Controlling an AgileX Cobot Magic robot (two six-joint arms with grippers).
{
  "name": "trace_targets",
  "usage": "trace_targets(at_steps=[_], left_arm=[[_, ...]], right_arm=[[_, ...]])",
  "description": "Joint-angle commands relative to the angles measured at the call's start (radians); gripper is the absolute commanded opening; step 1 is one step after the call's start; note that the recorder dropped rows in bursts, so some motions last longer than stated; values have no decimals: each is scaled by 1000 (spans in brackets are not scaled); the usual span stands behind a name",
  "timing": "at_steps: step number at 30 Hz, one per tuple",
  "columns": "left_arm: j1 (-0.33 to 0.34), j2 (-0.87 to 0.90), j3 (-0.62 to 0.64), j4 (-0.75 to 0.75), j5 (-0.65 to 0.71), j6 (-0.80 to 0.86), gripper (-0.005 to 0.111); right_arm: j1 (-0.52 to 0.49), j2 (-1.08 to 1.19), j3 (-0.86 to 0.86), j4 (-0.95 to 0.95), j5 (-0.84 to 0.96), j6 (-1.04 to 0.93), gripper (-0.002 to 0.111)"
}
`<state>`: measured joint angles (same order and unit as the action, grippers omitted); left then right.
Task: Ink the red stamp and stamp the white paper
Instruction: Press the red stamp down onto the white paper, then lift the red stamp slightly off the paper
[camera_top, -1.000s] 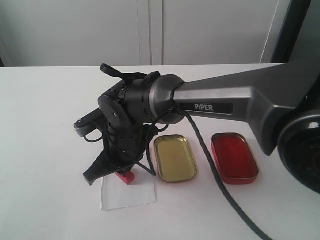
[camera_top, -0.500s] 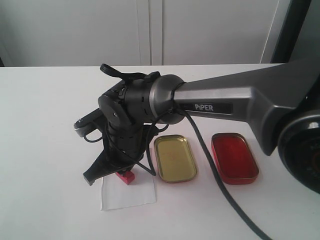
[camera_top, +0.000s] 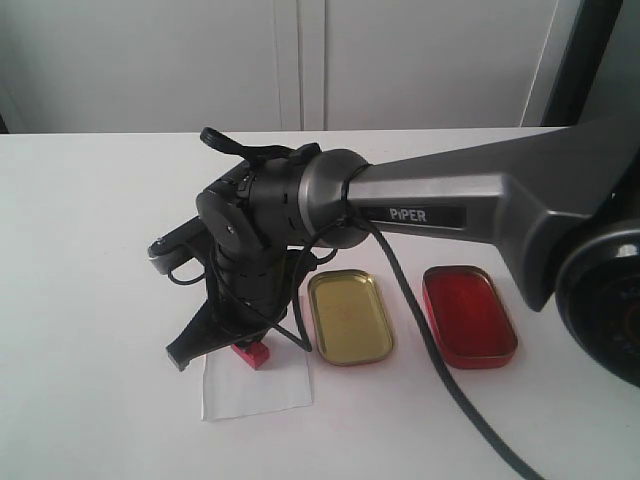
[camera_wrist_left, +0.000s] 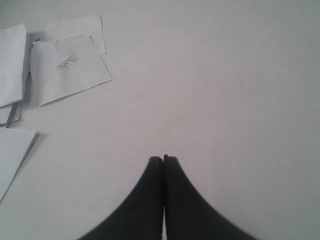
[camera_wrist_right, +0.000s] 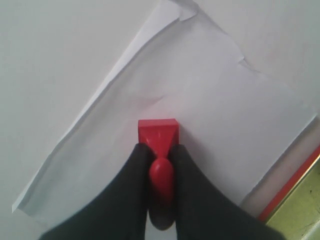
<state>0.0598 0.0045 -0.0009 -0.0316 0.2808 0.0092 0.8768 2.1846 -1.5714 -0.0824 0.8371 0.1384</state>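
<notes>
On the counter (camera_top: 90, 250): a white, matte top carries the white paper (camera_top: 265, 388), a gold tin (camera_top: 349, 317) just beside it and a red tin (camera_top: 469, 316) further right.
Behind the counter: pale wall panels (camera_top: 420, 60) with a vertical seam.
Stamp position: the red stamp (camera_wrist_right: 158, 132) sits base down on the white paper.
Right arm: the right gripper (camera_wrist_right: 160, 152) is clamped on the stamp's knob.
Left arm: the left gripper (camera_wrist_left: 163, 161) is pressed together and empty, over bare counter near loose paper sheets (camera_wrist_left: 67, 70).

Red stamp (camera_wrist_right: 158, 136) underside — out of sight
</notes>
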Motion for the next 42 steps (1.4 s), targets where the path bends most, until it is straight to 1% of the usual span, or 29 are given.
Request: trace_targets(at_steps=[1,9,36,42], left_arm=[[-3,-5,1,-5,-4,-9,0],[-3,-5,1,-5,-4,-9,0],[-3,-5,1,-5,-4,-9,0],[-3,-5,1,-5,-4,-9,0]], right_arm=[[-1,99,48,3,38,-3,0],[-1,71,48,3,11,3,0],[-1,-66,46,-1,18,9,0],[-1,-68,46,-1,15,9,0]])
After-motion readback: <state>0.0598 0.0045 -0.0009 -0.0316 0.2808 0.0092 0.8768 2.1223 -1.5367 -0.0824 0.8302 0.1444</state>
